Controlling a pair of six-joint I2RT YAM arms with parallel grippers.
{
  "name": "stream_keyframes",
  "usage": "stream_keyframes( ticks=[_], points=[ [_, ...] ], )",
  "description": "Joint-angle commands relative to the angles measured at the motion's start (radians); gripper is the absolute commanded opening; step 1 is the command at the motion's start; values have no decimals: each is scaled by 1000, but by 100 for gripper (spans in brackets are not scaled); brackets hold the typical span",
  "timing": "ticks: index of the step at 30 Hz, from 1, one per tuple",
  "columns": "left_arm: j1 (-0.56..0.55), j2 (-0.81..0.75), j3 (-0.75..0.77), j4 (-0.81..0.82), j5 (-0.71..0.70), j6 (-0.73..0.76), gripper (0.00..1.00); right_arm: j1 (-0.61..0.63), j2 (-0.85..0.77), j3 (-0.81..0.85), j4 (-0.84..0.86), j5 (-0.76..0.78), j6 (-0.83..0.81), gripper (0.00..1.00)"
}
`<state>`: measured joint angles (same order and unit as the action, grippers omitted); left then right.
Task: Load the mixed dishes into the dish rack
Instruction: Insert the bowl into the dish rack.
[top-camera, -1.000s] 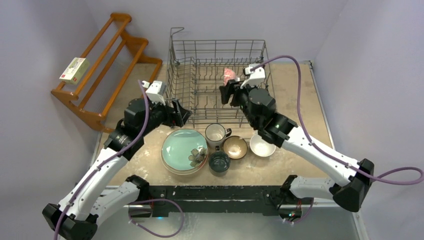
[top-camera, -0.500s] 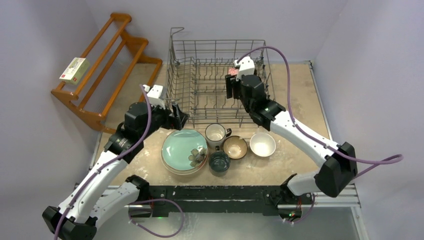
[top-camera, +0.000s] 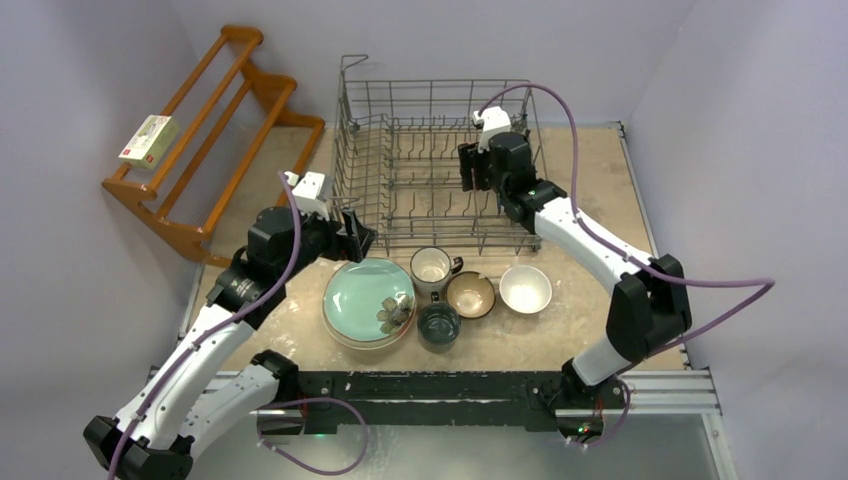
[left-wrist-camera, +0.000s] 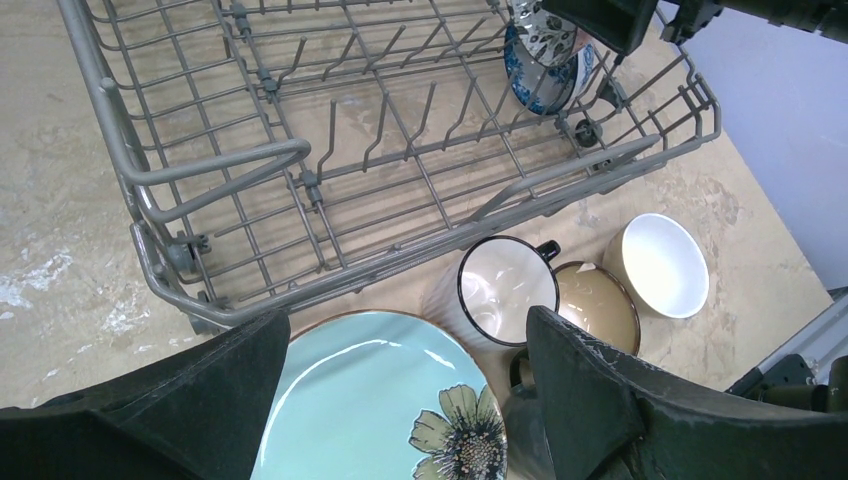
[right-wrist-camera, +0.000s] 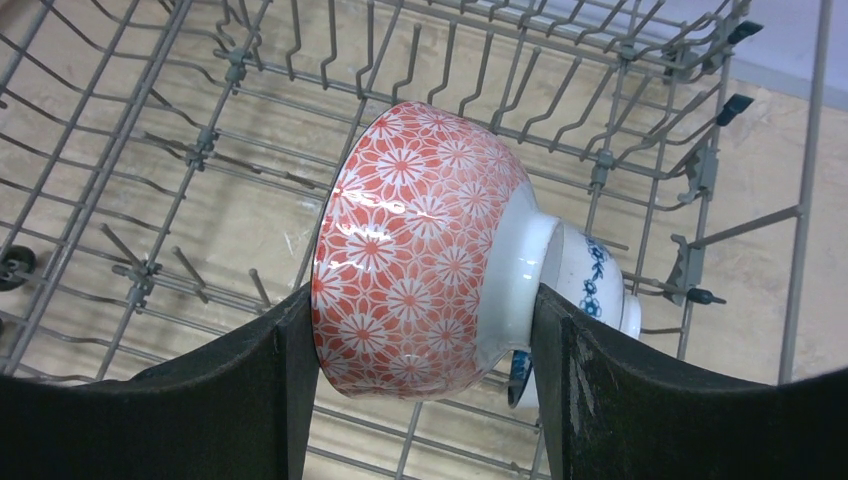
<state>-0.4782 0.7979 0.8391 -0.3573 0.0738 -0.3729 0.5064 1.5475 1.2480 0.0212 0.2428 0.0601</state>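
Now: Red Bowl Over the Rack

Item: red-patterned bowl (right-wrist-camera: 420, 250), clamped in the right gripper (right-wrist-camera: 418, 345), above the dish rack (top-camera: 432, 120), right side. It lies on its side, axis near level, foot toward the blue-and-white bowl (right-wrist-camera: 590, 280); contact unclear. Tines sit directly below. Left gripper (left-wrist-camera: 405, 340), jaws apart and empty, hovers over the mint plate (left-wrist-camera: 370, 390).

Left arm bent over the table's left half, left gripper (top-camera: 356, 234) gaping empty; right arm extended toward the far edge, right gripper (top-camera: 468, 168) clamping a red-patterned bowl (right-wrist-camera: 420, 250).
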Motion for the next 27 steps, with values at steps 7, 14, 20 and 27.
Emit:
stream_keyframes(
  ticks=[7,14,20,27],
  points=[
    [3,-10,-5,24,-8,23,86,-56,74,100,5,-147,30,0],
    [3,-5,-6,24,-10,23,86,-67,131,103,-18,-202,54,0],
    [3,1,-6,24,-11,23,86,-72,177,101,-18,-239,105,0],
    [3,7,-4,23,-11,23,86,-83,195,70,-8,-277,176,0]
  ],
)
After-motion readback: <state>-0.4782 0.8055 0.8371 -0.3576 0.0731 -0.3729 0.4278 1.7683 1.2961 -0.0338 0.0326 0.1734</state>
